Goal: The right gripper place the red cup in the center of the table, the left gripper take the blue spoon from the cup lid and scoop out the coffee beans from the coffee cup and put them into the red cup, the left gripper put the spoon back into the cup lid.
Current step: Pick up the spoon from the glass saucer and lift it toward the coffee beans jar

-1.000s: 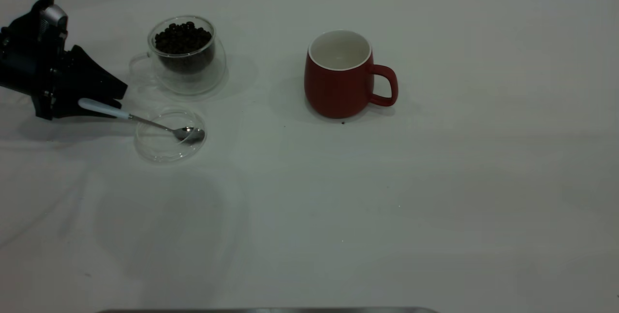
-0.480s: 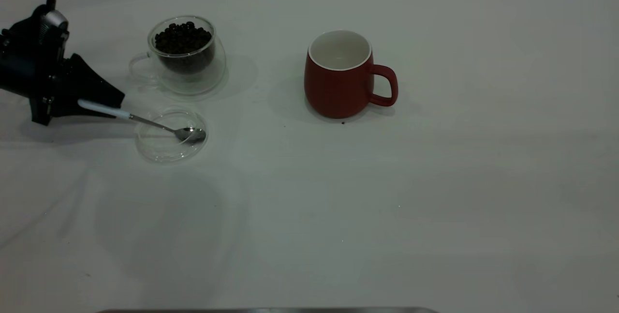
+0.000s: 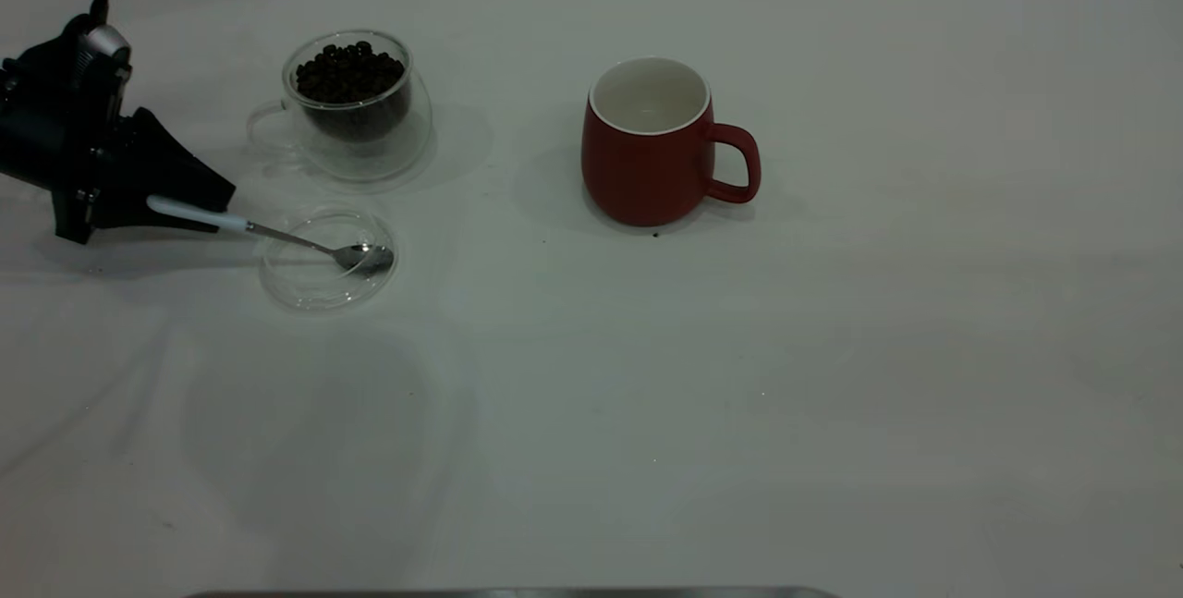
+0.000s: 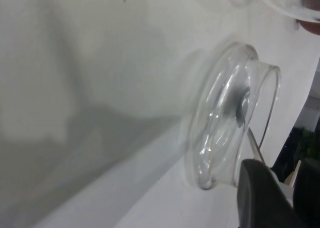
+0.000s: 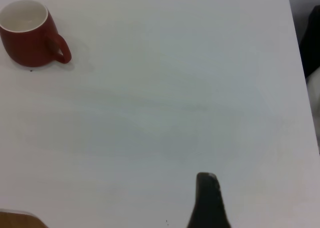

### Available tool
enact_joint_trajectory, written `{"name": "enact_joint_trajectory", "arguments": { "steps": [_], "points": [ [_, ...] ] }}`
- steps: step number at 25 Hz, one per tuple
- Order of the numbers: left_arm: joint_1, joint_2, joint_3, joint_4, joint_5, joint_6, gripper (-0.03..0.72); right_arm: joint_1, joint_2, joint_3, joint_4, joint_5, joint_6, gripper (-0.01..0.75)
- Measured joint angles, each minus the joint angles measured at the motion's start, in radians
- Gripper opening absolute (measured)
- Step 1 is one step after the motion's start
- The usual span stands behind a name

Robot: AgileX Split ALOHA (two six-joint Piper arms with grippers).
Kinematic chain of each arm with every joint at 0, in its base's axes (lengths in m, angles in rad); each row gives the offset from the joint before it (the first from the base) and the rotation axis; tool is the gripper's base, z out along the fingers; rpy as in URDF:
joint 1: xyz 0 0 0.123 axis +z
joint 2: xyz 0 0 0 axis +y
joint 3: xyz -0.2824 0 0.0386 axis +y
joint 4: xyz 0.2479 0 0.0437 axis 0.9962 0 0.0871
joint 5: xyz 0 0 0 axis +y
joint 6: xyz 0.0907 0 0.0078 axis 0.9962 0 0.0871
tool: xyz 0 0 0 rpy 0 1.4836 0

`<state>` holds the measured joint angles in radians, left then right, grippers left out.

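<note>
Pale-blue handle first: the spoon [image 3: 268, 230] lies with its long axis running from the left gripper [image 3: 199, 201] toward the middle of the surface [image 3: 647, 413], handle end at the gripper's fingers, metal bowl resting inside the glass lid [image 3: 325, 256]. Whether those fingers are clenched on the handle or merely alongside it I cannot tell; the handle passes right at their tips. The glass cup [image 3: 356, 103] with its coffee beans [image 3: 349, 73] stands just behind the lid, close to this arm. The red cup [image 3: 652, 145] sits upright near the centre, well apart, its handle turned away from the left arm. The right gripper [image 5: 207, 200] hangs far off, showing only one dark finger, so its state is unclear. As I judge it, the lift must follow the spoon's axis, then swing back to the beans.
</note>
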<state>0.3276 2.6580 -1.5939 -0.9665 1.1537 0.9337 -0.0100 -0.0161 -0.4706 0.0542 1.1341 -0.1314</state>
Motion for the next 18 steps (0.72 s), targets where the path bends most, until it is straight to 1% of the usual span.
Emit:
{"name": "enact_joint_trajectory", "arguments": {
  "steps": [14, 16, 18],
  "points": [
    [0.000, -0.006, 0.000, 0.000, 0.000, -0.003, 0.234, 0.000, 0.000, 0.000, 0.000, 0.000, 0.000, 0.588],
    [0.000, -0.006, 0.000, 0.000, 0.000, -0.003, 0.223, 0.000, 0.000, 0.000, 0.000, 0.000, 0.000, 0.588],
    [0.000, -0.006, 0.000, 0.000, 0.000, -0.008, 0.187, 0.000, 0.000, 0.000, 0.000, 0.000, 0.000, 0.588]
  ]
}}
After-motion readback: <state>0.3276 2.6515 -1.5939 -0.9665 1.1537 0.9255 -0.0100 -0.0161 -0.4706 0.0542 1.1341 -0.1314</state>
